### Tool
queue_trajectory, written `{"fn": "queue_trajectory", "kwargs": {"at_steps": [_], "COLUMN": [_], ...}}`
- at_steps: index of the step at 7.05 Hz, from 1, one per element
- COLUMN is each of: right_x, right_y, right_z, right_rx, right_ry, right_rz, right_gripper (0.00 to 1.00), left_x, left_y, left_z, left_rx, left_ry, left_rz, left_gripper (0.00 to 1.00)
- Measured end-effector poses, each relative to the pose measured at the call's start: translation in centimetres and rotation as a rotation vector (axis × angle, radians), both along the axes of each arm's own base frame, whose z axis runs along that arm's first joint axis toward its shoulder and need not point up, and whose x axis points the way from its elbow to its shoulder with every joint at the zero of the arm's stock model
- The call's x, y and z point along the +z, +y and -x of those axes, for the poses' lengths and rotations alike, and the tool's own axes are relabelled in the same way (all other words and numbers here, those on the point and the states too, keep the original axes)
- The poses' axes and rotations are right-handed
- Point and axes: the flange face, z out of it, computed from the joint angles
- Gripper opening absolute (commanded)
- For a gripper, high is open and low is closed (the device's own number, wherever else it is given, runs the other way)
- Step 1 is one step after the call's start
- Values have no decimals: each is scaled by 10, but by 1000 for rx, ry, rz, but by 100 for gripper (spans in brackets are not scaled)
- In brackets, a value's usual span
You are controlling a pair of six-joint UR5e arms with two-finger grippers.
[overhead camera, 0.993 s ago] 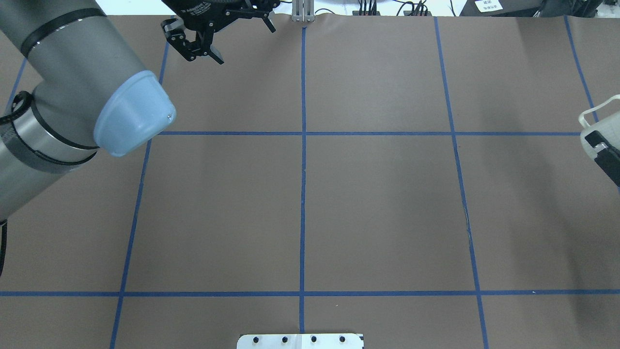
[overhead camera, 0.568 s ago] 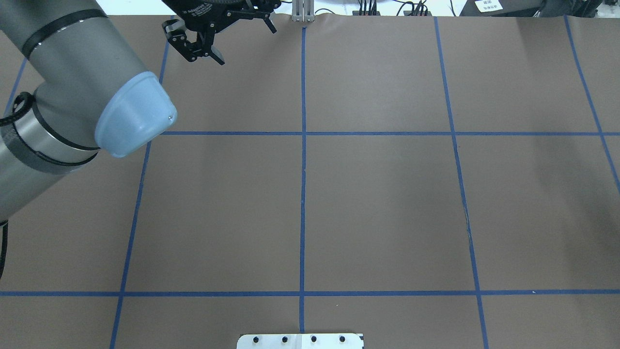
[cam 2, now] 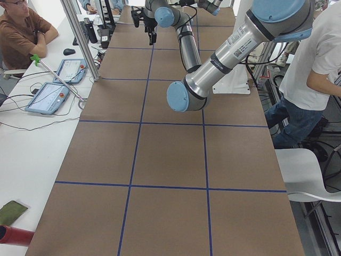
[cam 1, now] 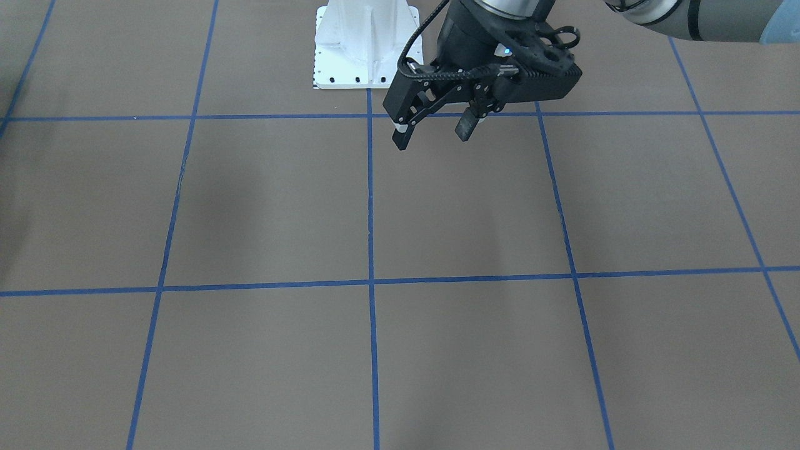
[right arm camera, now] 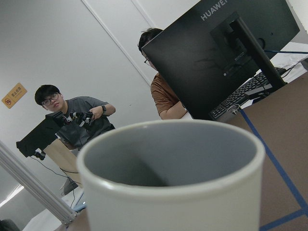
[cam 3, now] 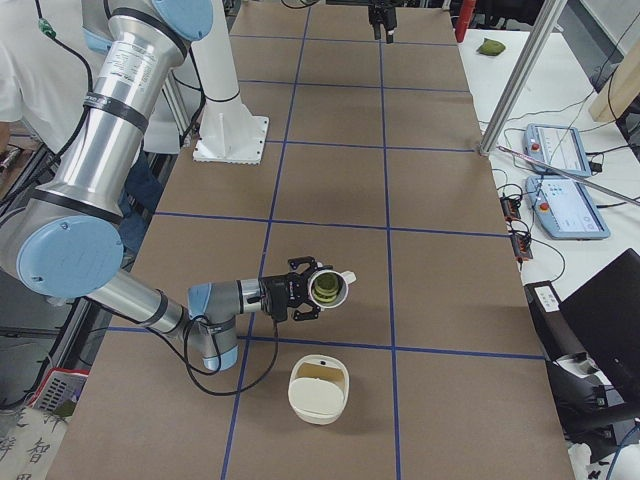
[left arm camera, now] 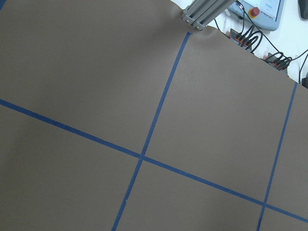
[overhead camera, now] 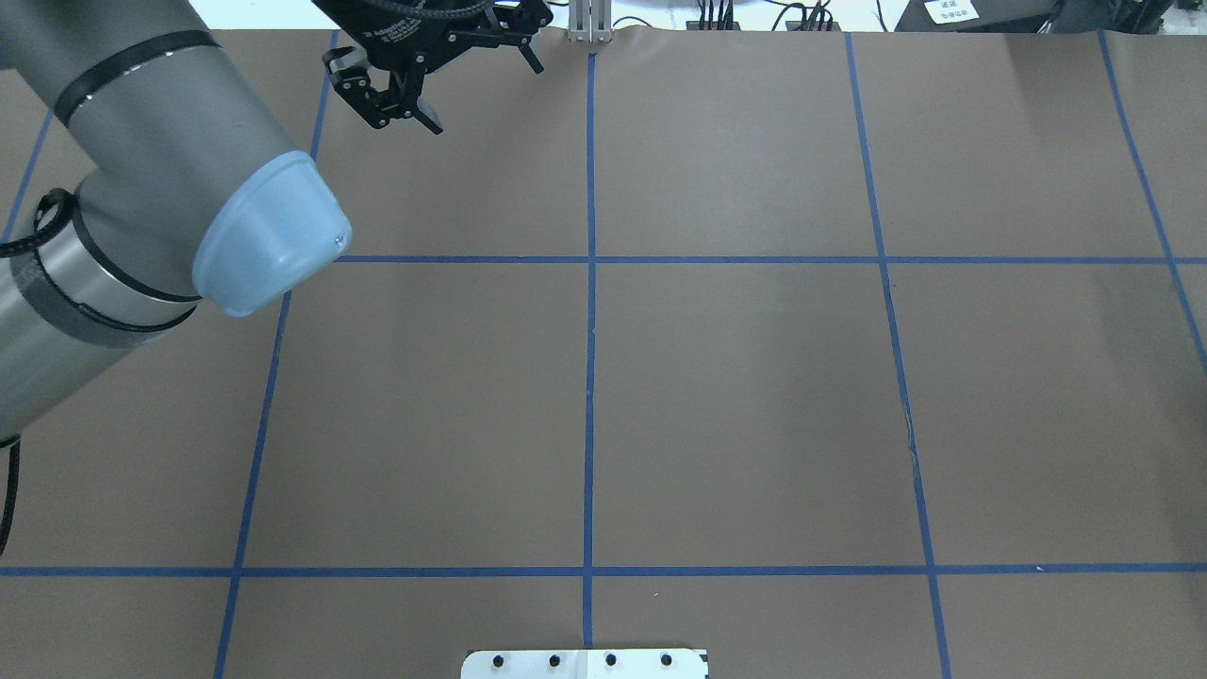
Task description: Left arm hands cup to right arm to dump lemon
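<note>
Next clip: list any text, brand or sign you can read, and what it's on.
"HUAWE", running off the frame's top: back of the black monitor.
Orange wall sign: too small to read.
Sticker on the left arm: blurred.
White paper label at the far edge: unreadable.

The table (overhead camera: 745, 377) lies open mid-span; a white tub (cam 3: 315, 405) stands toward its right end, a pedestal (cam 1: 367, 47) robot-side.

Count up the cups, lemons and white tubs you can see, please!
cup: 1
lemon: 1
white tub: 1
Total: 3
</note>
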Motion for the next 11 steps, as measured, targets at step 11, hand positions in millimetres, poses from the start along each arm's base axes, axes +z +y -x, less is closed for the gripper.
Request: {"fn": "queue_trajectory", "kwargs": {"at_steps": [11], "right_x": [45], "right_y": [9], "right_z": [-69], "right_rx": [-43], "right_ry": [-715], "right_rz": [341], "right_gripper": [2], "left_x": [-4], "left_y": [1], "left_z": [2], "left_rx": [-3], "left_ry": [-9], "left_rz": [7], "left_gripper": [100]}}
